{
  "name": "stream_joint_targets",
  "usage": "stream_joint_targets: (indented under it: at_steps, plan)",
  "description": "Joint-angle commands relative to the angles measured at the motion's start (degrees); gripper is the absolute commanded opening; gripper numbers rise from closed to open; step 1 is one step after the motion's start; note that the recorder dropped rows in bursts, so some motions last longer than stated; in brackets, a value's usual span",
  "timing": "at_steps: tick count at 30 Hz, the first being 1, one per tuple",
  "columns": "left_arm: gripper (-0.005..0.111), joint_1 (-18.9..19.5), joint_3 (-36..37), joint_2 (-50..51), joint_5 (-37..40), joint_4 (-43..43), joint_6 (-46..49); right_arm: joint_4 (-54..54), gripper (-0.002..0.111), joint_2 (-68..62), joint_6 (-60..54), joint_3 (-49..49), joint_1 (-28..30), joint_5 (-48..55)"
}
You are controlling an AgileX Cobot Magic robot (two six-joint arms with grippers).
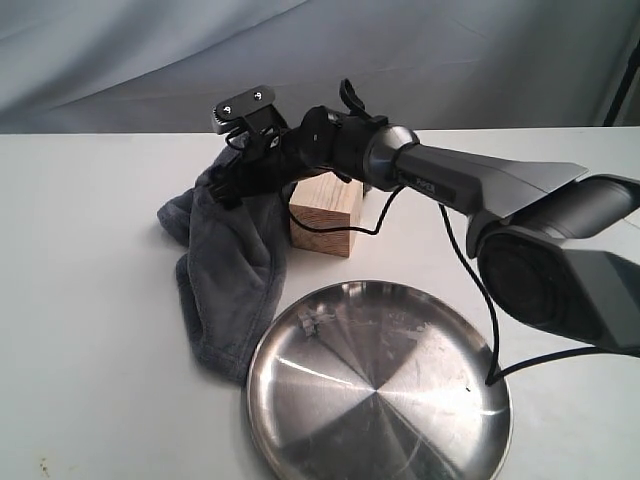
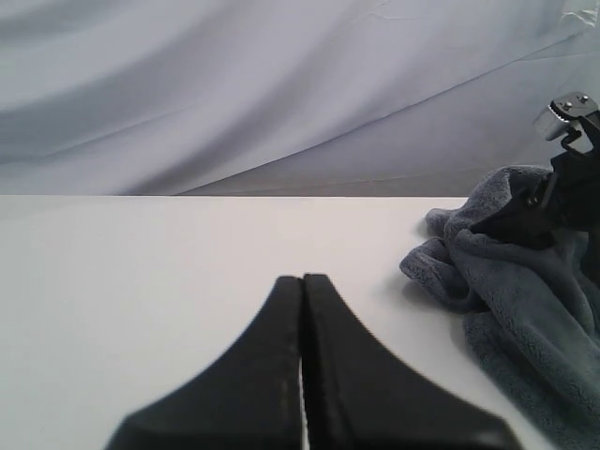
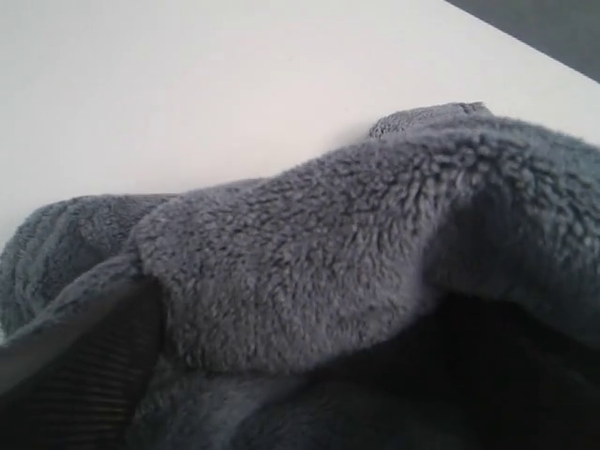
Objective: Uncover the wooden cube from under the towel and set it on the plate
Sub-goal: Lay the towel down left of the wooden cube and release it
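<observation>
The wooden cube (image 1: 325, 215) stands uncovered on the white table, just behind the plate (image 1: 400, 400), a shiny steel round plate at the front with nothing on it. The dark grey-blue towel (image 1: 228, 280) hangs bunched to the left of the cube, its upper part lifted off the table. My right gripper (image 1: 232, 182) reaches across from the right and is open at the towel's top. In the right wrist view the plush towel (image 3: 309, 281) fills the lower part of the frame, between the dark fingers. My left gripper (image 2: 302, 281) is shut and empty, well above bare table, with the towel (image 2: 511, 281) off to its side.
The white table (image 1: 90, 300) runs to a grey cloth backdrop (image 1: 150, 50) at the back. The right arm's black cable (image 1: 470, 290) loops down over the plate's right rim. The plate overhangs the towel's lower edge.
</observation>
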State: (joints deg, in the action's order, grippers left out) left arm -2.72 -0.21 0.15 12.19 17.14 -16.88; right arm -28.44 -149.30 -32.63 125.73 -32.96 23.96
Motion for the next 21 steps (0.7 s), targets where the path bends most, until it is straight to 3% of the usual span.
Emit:
stream_joint_targets:
  at_steps: [1,5,21]
  plan:
    - [0.0,0.2,0.2,-0.2,-0.3,0.1,0.0,0.2,0.09,1.8,0.1,0.4,0.3,1.3]
    - [0.0,0.2,0.2,-0.2,-0.3,0.1,0.0,-0.5,0.095,3.8,0.1,0.4,0.3,3.2]
    - [0.0,0.2,0.2,-0.2,-0.3,0.1,0.0,4.8,0.095,11.0,0.1,0.4,0.3,13.0]
